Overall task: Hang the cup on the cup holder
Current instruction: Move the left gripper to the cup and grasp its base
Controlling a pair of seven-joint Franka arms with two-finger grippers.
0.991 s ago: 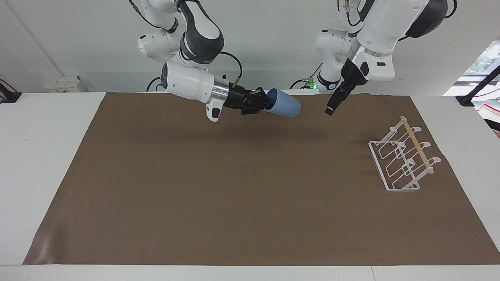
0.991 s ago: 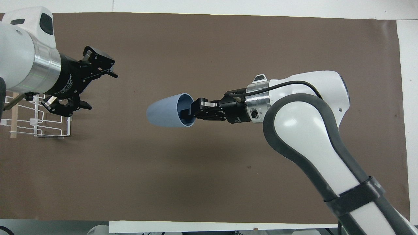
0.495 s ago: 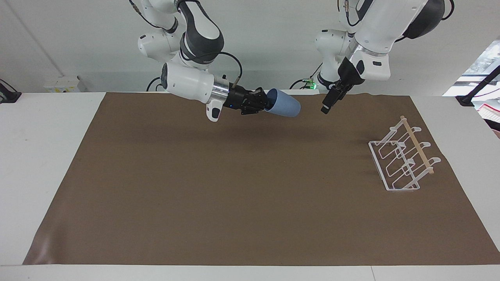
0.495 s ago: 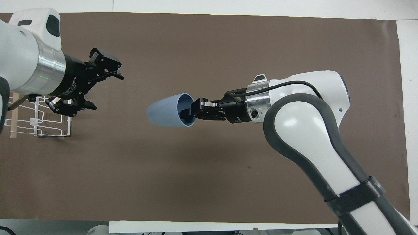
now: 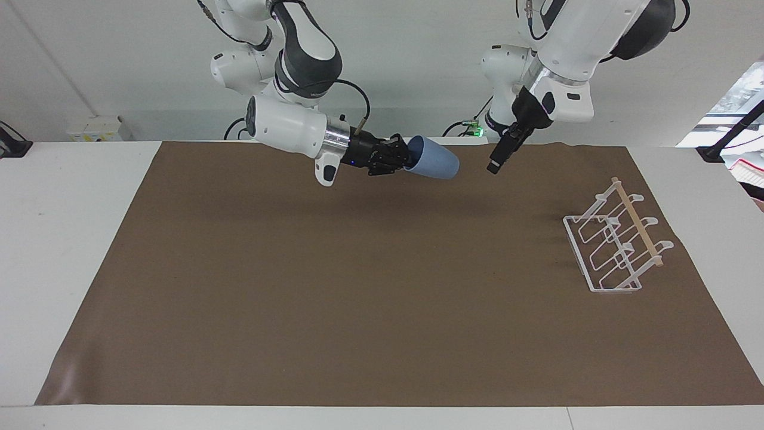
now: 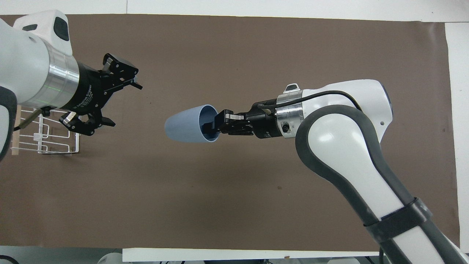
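The right end effector (image 5: 401,159) grips the blue cup (image 5: 434,159) by its rim and holds it sideways, high over the middle of the brown worktop (image 5: 358,286). The left end effector (image 6: 115,99) hangs close by with its fingers spread wide, ready to take it. The cup holder (image 5: 618,245) stands at the left arm's end, well apart from the cup. This looks like a hand-over; next the left fingers must close around the cup's narrow end.
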